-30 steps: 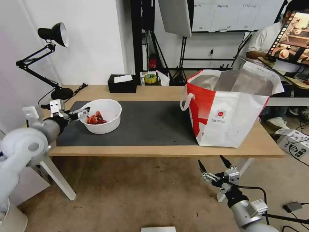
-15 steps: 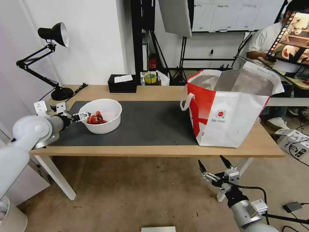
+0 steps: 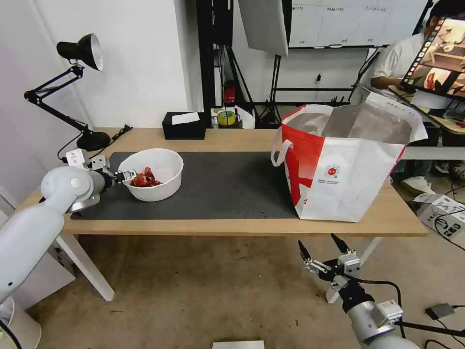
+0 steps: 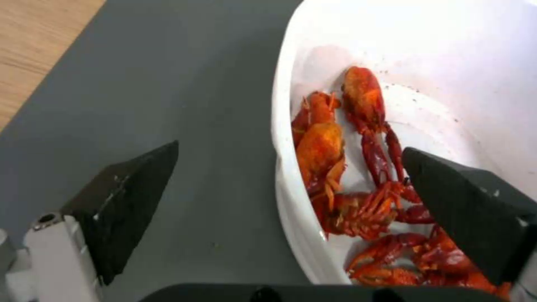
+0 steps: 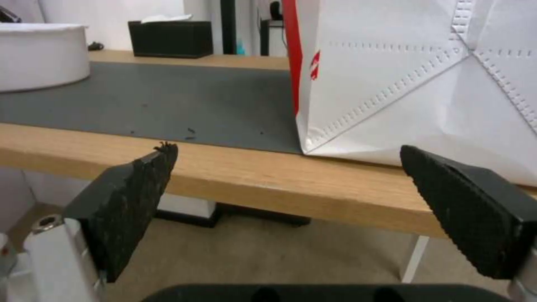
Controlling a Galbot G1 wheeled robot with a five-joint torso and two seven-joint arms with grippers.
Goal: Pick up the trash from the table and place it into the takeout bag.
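Fingers (image 4: 129, 201) straddle bowl (image 3: 154, 167) rim (black tissue box (image 3: 183, 127) behind).

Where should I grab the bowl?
Take the bowl by its rim on the robot's left, one finger inside, the other outside. The wall is thin and upright, and the bowl looks too wide to span. The left pincer is open astride that rim. The red shells lie just inside, so expect contact. The right pincer waits open just off the near edge of the table.

You can't see the far rim of the white round bowl (image 4: 313, 235), cut off beyond the jaws.
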